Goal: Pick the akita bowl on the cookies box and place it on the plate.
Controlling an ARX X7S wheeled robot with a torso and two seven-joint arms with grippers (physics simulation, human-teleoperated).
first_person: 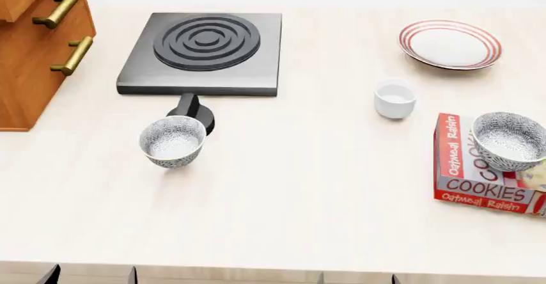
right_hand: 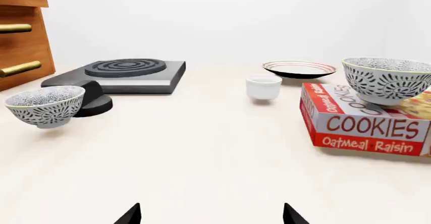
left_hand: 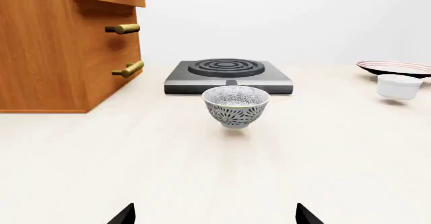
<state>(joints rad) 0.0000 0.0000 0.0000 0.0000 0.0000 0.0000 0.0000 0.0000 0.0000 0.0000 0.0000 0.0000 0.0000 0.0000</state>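
The akita bowl (first_person: 509, 140) (right_hand: 385, 80), white-grey with black floral speckle, sits upright on the red-and-white cookies box (first_person: 477, 185) (right_hand: 367, 128) at the table's right edge. The plate (first_person: 449, 44) (right_hand: 298, 69) (left_hand: 397, 67), white with red rings, lies at the back right, beyond the box. My right gripper (right_hand: 212, 216) is open and holds nothing, low over the table's front, well short of the box. My left gripper (left_hand: 215, 216) is also open and holds nothing. It faces a second speckled bowl (left_hand: 235, 105) (first_person: 173, 141) standing on the table.
A small plain white cup (first_person: 395, 98) (right_hand: 263, 87) stands between the plate and the box. A black stove burner (first_person: 204, 54) with a knob (first_person: 192, 111) sits at the back, behind the second bowl. A wooden drawer cabinet (first_person: 34, 41) stands at the far left.
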